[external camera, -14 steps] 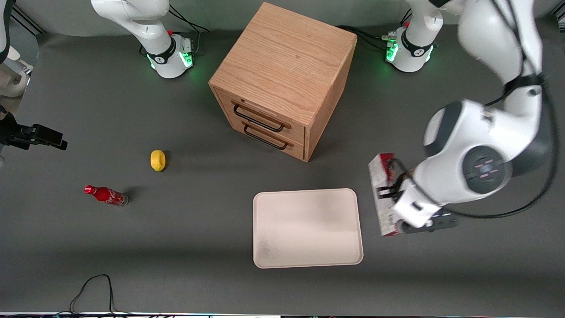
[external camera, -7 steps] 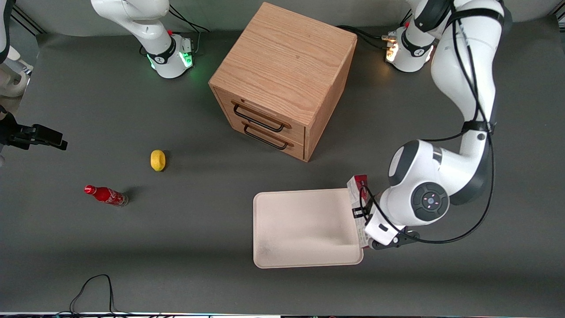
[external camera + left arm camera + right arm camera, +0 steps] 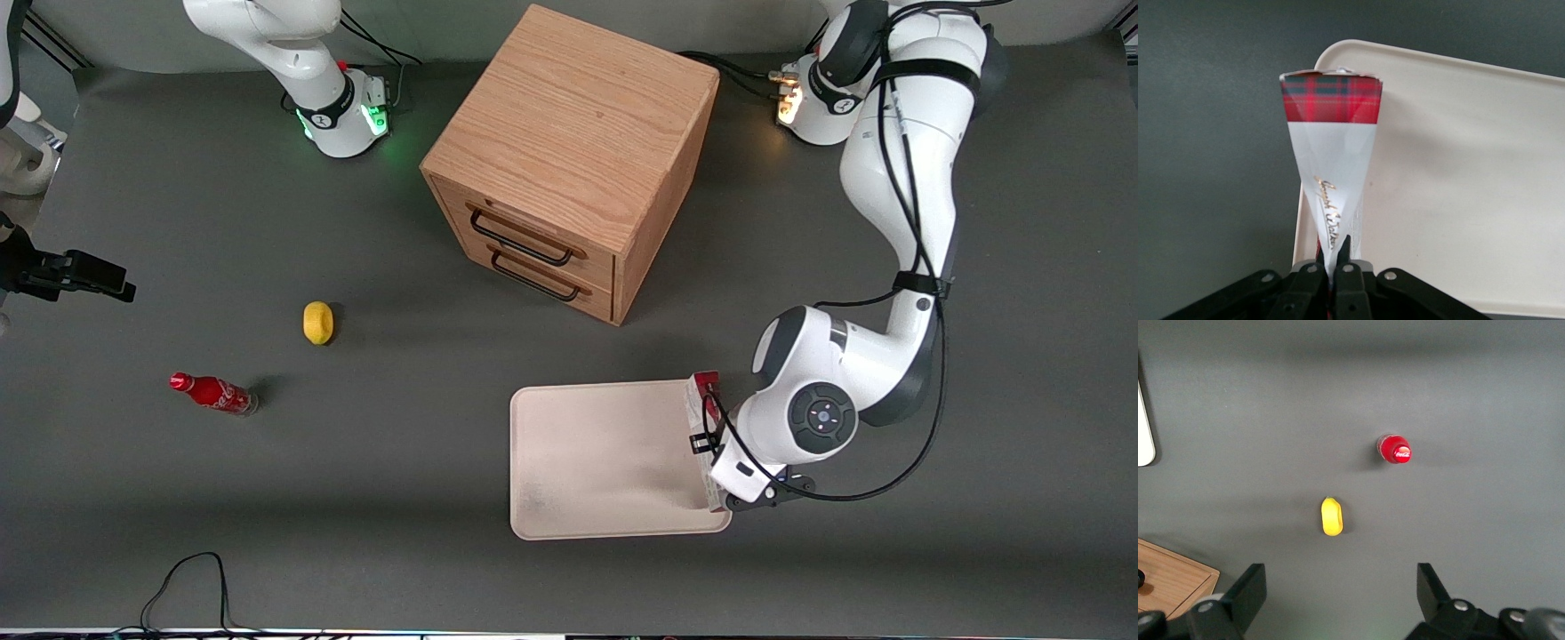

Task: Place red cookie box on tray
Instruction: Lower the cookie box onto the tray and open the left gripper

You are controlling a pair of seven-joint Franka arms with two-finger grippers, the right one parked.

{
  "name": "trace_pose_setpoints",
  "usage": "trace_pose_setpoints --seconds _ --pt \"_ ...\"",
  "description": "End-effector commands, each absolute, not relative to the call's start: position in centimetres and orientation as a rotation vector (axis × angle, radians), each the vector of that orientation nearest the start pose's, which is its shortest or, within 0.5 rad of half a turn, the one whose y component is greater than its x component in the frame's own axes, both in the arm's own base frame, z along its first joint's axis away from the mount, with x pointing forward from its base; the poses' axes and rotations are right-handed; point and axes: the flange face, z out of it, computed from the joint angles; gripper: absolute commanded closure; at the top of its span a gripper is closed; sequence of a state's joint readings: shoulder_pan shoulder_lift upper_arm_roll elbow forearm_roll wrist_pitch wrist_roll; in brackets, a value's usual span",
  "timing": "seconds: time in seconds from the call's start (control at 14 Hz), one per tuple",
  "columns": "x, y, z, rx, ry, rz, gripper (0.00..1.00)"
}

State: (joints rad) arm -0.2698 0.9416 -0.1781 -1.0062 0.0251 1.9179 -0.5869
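The red cookie box (image 3: pixel 705 389) is a slim carton with a red tartan end and white panels (image 3: pixel 1331 160). It stands on its narrow edge along the rim of the tray (image 3: pixel 605 462) at the working arm's end. My left gripper (image 3: pixel 711 449) is shut on the box's upper edge, and the black fingertips (image 3: pixel 1345 250) pinch the white panel. In the left wrist view the gripper (image 3: pixel 1333 248) holds the box just over the edge of the cream tray (image 3: pixel 1458 167). I cannot tell whether the box touches the tray.
A wooden two-drawer cabinet (image 3: pixel 569 160) stands farther from the front camera than the tray. A yellow lemon (image 3: pixel 317 322) and a small red soda bottle (image 3: pixel 213 393) lie toward the parked arm's end. A black cable (image 3: pixel 187 578) loops near the table's front edge.
The left arm has carried the box from the table beside the tray to the tray's rim and brought it lower. The grip has stayed shut on it.
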Motion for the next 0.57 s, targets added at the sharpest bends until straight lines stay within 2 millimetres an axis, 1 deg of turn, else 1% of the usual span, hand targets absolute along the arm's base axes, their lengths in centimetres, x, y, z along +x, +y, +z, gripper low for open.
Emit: trace_pose_setpoints --seconds 0.0,0.07,0.21,0.36,0.43,0.5 --pt "72.65 -29.46 28.19 -3.207 -0.346 0.059 1.00" --pt "72.60 -29.58 27.80 -3.207 -0.346 0.062 1.00" --pt "72.45 -30.30 27.62 -3.209 -0.325 0.040 1.00" --pt "72.46 -30.26 27.50 -3.204 -0.321 0.037 1.00" --pt "72.48 -30.14 27.43 -3.202 -0.322 0.038 0.70" --pt "72.48 -30.15 27.49 -3.203 -0.322 0.036 0.02"
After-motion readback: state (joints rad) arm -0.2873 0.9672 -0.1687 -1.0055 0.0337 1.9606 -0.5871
